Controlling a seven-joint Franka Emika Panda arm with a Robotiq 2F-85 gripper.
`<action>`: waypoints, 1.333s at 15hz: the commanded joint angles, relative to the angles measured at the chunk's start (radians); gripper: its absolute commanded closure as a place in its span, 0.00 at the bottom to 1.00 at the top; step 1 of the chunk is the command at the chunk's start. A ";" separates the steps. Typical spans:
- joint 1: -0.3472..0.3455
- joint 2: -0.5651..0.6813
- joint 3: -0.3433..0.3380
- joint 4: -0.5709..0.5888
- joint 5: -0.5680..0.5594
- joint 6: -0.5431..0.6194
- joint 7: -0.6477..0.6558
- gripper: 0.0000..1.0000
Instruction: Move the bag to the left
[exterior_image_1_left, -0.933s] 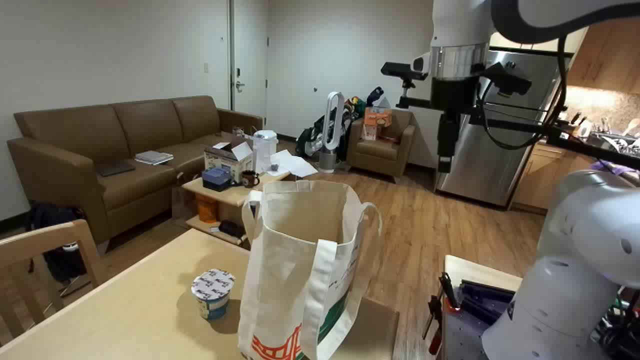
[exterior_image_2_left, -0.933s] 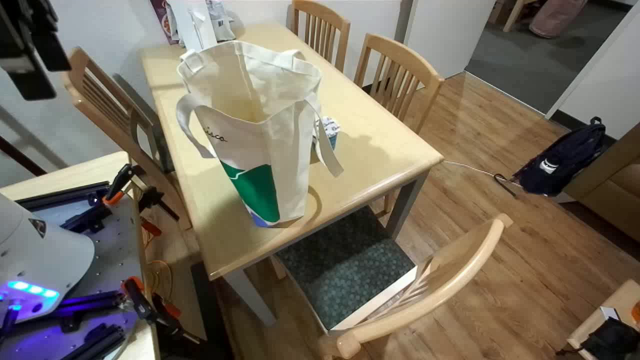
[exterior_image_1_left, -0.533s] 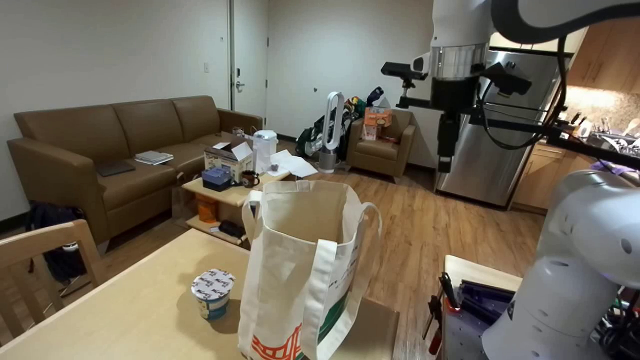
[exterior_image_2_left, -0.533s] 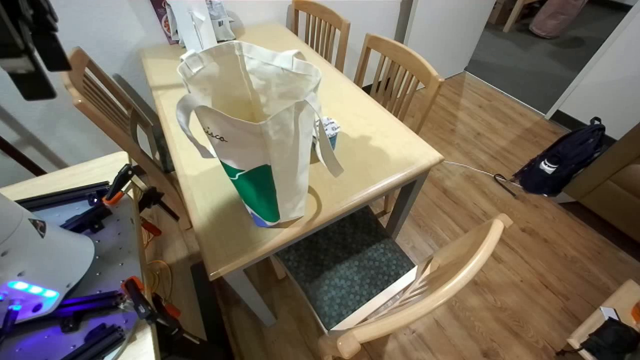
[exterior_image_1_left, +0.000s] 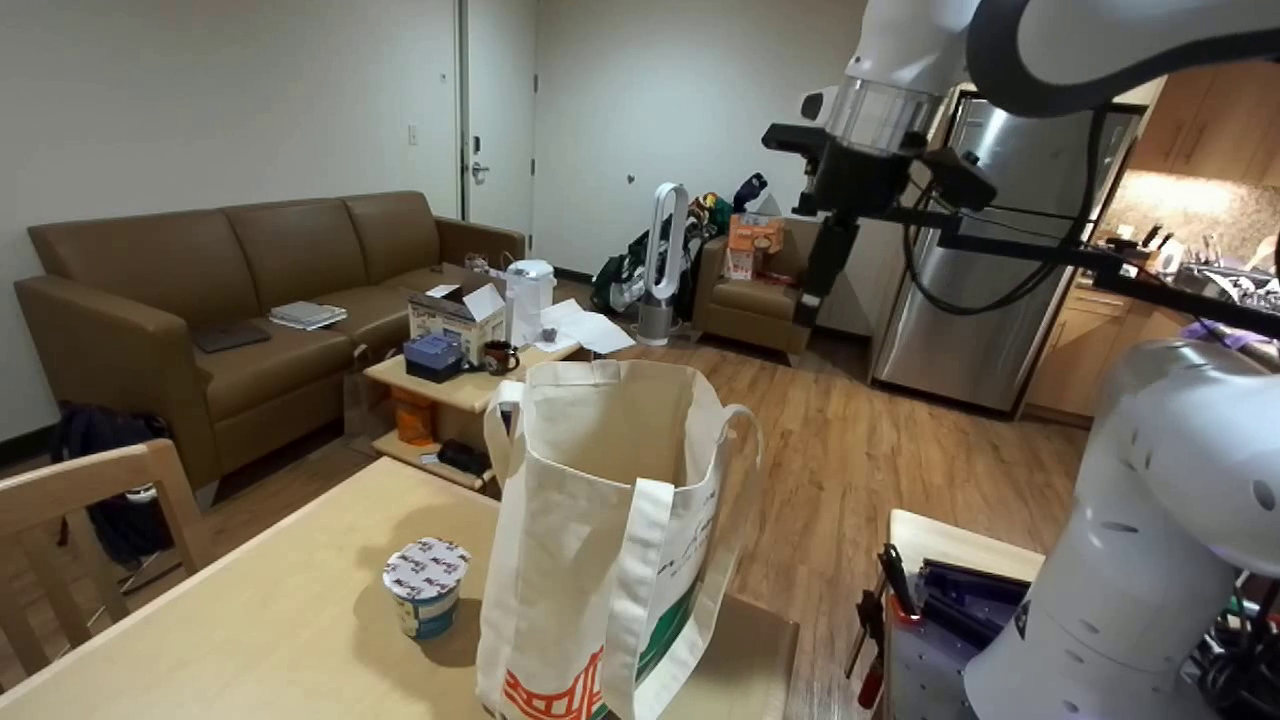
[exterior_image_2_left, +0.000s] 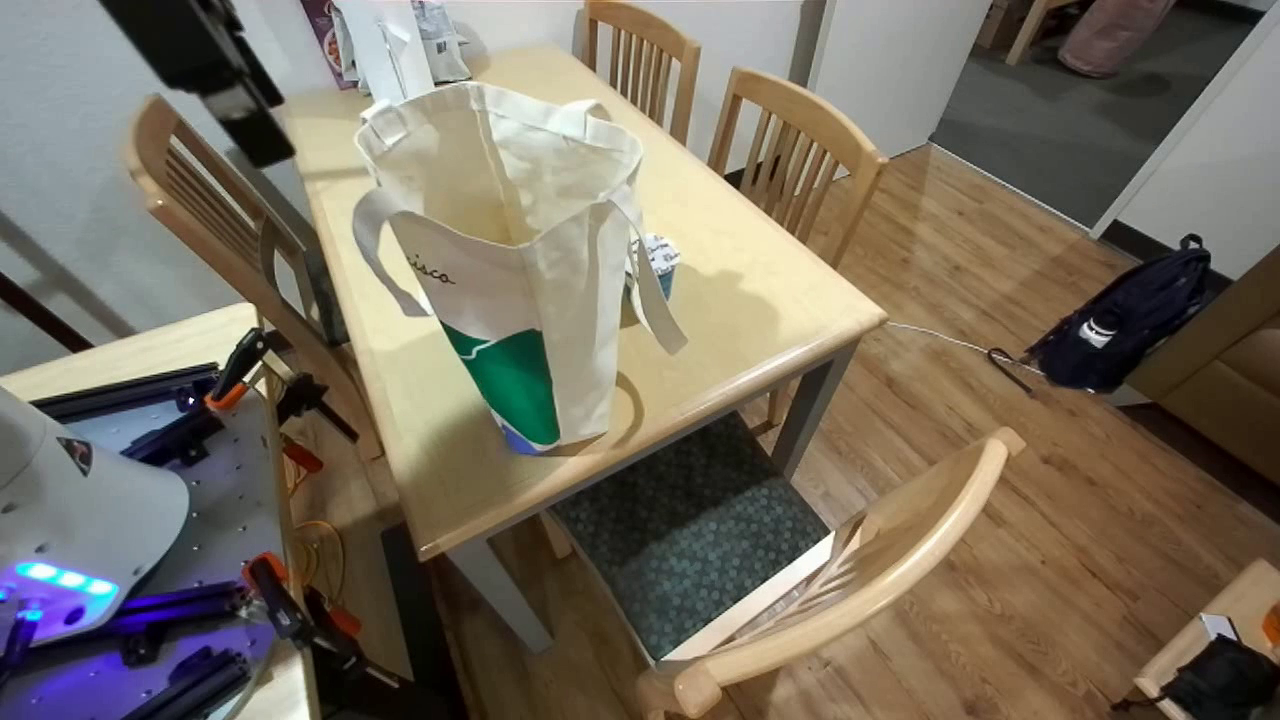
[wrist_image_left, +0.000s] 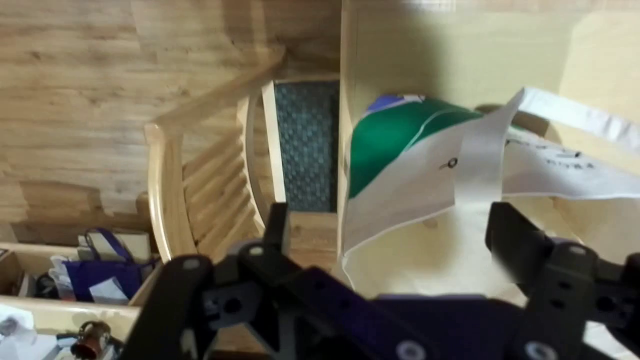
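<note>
In the wrist view the gripper has its two black fingers spread wide, with nothing held between them; in both exterior views it hangs clear of the cream canvas shopping bag. The bag stands upright on the dining table, close to the short edge where a wooden chair with a dark dotted seat is tucked partly under. Its mouth gapes upward, two loop handles bend down outside the rim, and green print shows low on the side facing the corner nearest the robot base, with red-orange print low on another side. A small cup with a printed lid sits just beside the bag, towards the long edge away from the robot base. White packets stand by the far short edge, and two slatted chairs line the long edge beyond the cup. Well off the table are a brown sofa, a bladeless fan and a stainless-steel refrigerator.
</note>
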 joint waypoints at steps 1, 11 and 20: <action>0.051 0.097 -0.089 -0.063 0.047 0.282 -0.130 0.00; 0.111 0.182 -0.150 -0.080 0.070 0.457 -0.343 0.00; 0.370 0.367 -0.315 0.042 0.259 0.564 -0.847 0.00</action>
